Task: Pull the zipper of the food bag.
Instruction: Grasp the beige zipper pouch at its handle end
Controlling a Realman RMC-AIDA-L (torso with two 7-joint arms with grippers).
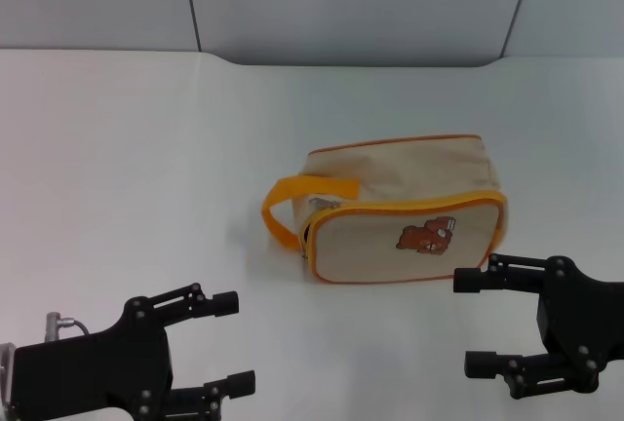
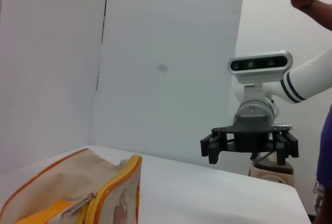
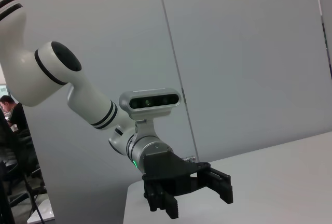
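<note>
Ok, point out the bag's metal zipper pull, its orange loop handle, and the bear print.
zipper pull (image 2: 79, 205), left wrist view, middle of the silvery tab.
orange loop handle (image 1: 292, 194), head view, top of the loop.
bear print (image 1: 425, 236), head view, the bear's body.

Bare table (image 1: 146, 168) all round food bag (image 1: 400, 211); nothing btwn it and left gripper (image 1: 230, 340). Right gripper (image 1: 472, 322) just beside bag's bear face, jaws apart. Orange handle (image 1: 297, 205) loops out beside zipper (image 1: 310, 231) end, partly crowding approach.

Bright, even overhead light, soft faint shadow beside the food bag (image 1: 405, 211).
</note>
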